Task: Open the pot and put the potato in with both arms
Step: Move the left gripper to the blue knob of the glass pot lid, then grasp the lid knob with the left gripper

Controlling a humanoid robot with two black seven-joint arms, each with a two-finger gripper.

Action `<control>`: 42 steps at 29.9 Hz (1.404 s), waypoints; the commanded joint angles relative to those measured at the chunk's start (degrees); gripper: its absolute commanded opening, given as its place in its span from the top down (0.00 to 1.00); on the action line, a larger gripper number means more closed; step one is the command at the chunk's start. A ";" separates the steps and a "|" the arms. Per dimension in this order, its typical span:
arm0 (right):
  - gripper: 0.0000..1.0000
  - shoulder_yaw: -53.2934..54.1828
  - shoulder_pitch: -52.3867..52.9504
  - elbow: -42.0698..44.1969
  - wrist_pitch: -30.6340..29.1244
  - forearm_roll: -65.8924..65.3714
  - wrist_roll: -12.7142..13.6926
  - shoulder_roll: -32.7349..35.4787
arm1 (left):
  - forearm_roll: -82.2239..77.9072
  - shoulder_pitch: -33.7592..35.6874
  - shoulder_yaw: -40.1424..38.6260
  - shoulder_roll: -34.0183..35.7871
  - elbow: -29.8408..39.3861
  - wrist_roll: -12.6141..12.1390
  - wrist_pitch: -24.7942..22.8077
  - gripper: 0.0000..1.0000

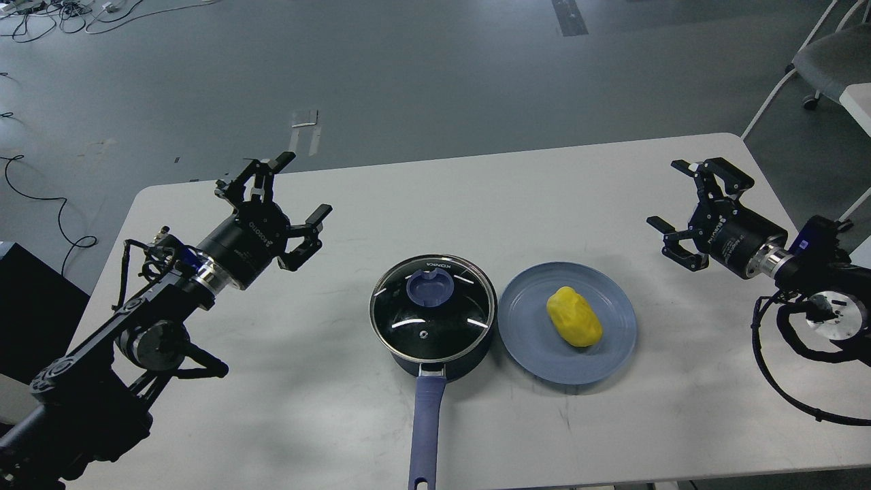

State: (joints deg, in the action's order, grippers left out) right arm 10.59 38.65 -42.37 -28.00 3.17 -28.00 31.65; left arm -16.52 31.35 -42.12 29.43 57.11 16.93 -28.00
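The dark navy pot [476, 357] stands at the table's middle front, its periwinkle handle [426, 435] pointing toward me. A glass lid [433, 316] with a blue knob [429, 286] covers it. The yellow potato [573, 316] lies on a flat blue plate [531, 340] right of the pot. My left gripper [294, 187] is open and empty, up and left of the pot. My right gripper [680, 194] is open and empty, up and right of the plate.
The white table [476, 204] ends close behind both grippers. A chair [827, 61] stands on the floor at the far right. Cables lie on the grey floor at the far left.
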 commanded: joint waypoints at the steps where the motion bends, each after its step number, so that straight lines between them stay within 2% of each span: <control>1: 0.00 -0.04 -0.06 -0.08 0.00 -0.01 0.00 -0.01 | 0.96 1.43 -2.61 1.24 -3.92 -0.49 0.00 0.02; 4: 0.00 -0.04 -0.06 -0.08 0.00 -0.01 0.00 -0.09 | 1.05 3.71 -2.53 1.33 -5.43 -0.59 0.00 0.02; 7: 0.00 -0.04 -0.06 -0.08 0.00 -0.01 0.00 -0.09 | 0.88 3.80 -2.71 1.94 -4.38 0.47 0.00 0.02; 11: 0.00 -0.04 -0.06 -0.08 0.00 -0.01 0.00 -0.01 | -2.97 3.72 -2.09 6.68 5.27 3.01 0.00 0.02; 15: 0.00 -0.04 -0.41 -0.08 0.00 -0.10 0.00 0.08 | -24.45 3.72 -2.97 10.03 17.65 5.64 0.00 0.02; 18: 0.00 -0.04 -0.50 -0.16 0.00 -0.10 0.00 0.08 | -38.17 3.72 -3.06 10.91 22.93 8.36 0.00 0.02; 21: 0.00 -0.04 -0.59 -0.17 0.00 -0.10 0.00 -0.01 | -54.34 3.63 -2.62 10.39 28.22 9.70 0.00 0.02; 25: 0.00 -0.04 -0.77 -0.17 0.00 -0.10 0.00 -0.01 | -71.51 4.07 -2.18 10.03 29.64 11.07 0.31 0.02; 28: 0.00 -0.04 -0.85 -0.17 0.00 -0.10 0.00 0.08 | -85.93 4.77 -0.69 8.10 29.64 11.07 2.42 0.02; 31: 0.00 -0.04 -0.94 -0.17 0.00 -0.10 0.00 0.08 | -95.69 6.17 3.43 6.87 29.29 11.07 5.93 0.02; 32: 0.00 -0.04 -0.94 -0.17 0.00 -0.10 0.00 0.08 | -99.37 6.61 5.45 6.69 28.85 11.07 8.38 0.02; 34: 0.00 -0.04 -0.94 -0.17 0.00 -0.10 0.00 0.08 | -103.34 6.88 7.13 5.91 28.67 11.07 10.24 0.02; 42: 0.00 -0.04 -1.03 -0.17 0.00 -0.10 0.00 -0.01 | -108.48 6.62 9.68 3.62 25.33 11.07 10.69 0.02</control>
State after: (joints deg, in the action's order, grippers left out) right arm 10.54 37.62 -42.53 -28.00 3.07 -28.00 31.73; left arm -124.66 37.95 -33.84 33.82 83.98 28.02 -17.59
